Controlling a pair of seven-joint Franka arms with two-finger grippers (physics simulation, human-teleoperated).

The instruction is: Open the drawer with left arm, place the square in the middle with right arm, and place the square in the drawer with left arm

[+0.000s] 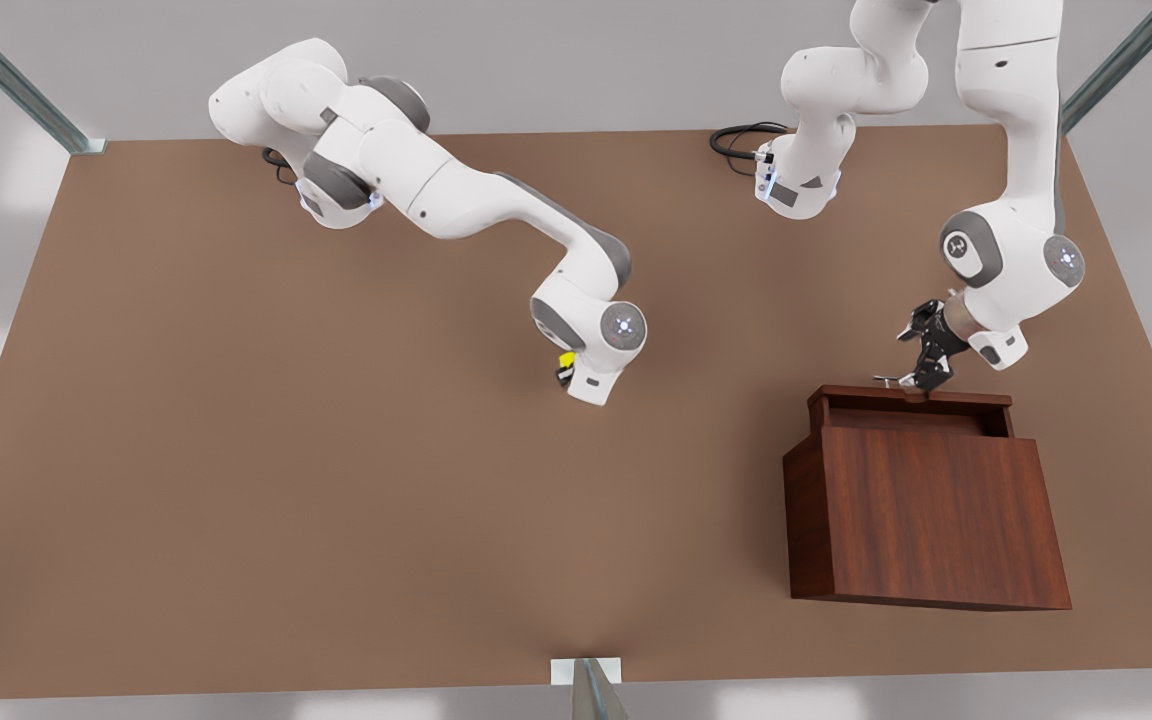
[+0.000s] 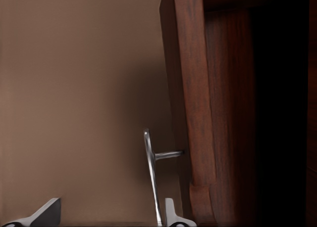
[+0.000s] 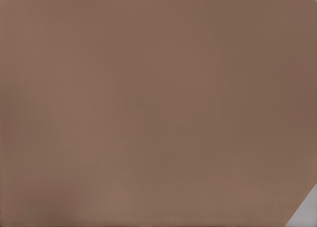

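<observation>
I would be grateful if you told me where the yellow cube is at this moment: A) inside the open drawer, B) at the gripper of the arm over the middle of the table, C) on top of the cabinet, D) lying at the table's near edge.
B: the yellow cube sits at the right gripper over mid-table, while the left gripper is at the handle of the partly open drawer.
</observation>
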